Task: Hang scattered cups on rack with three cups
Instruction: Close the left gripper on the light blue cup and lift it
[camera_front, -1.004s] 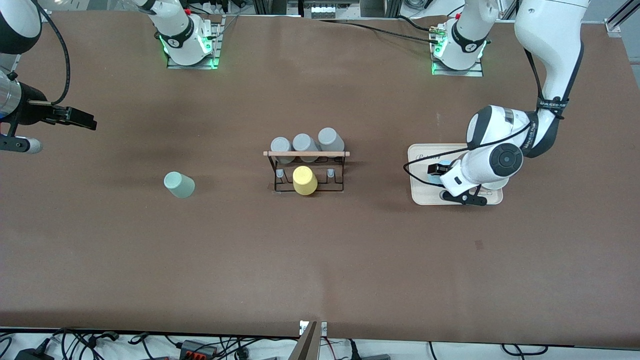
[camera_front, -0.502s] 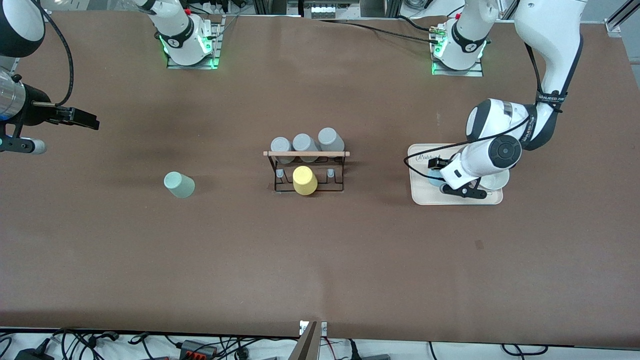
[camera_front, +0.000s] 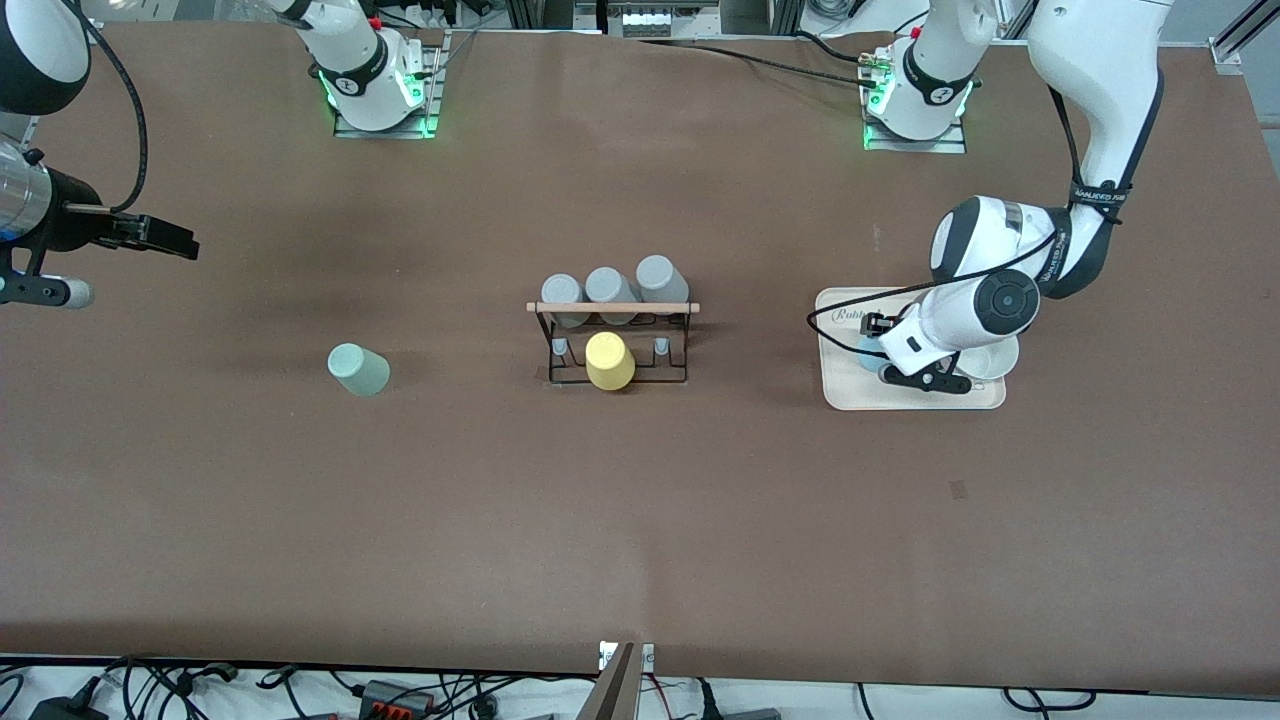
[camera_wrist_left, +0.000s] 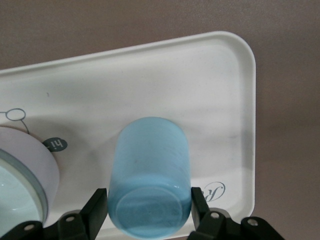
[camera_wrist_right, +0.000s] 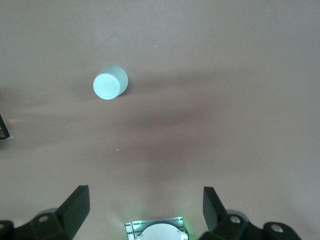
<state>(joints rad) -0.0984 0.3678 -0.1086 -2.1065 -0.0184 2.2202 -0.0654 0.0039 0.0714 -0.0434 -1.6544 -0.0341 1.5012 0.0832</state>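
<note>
The light blue cup (camera_wrist_left: 150, 175) stands upside down on the beige tray (camera_wrist_left: 165, 70) at the left arm's end of the table; only a sliver of it shows in the front view (camera_front: 866, 357). My left gripper (camera_wrist_left: 150, 212) (camera_front: 873, 350) is down on the tray, its fingers (camera_wrist_left: 99, 207) against both sides of the blue cup. The sage-green cup (camera_front: 358, 369) (camera_wrist_right: 110, 83) stands alone toward the right arm's end. My right gripper (camera_front: 165, 238) (camera_wrist_right: 145, 210) is open and empty, up in the air, well apart from the green cup. The black wire rack (camera_front: 612, 308) stands mid-table.
Three grey cups (camera_front: 608, 287) hang on the rack's row farther from the front camera. A yellow cup (camera_front: 609, 361) sits on its nearer row. A white bowl (camera_front: 995, 362) (camera_wrist_left: 20, 185) shares the tray with the blue cup.
My left arm has lowered and shifted slightly over the tray, bringing its fingers round the blue cup. My right gripper has drifted only slightly.
</note>
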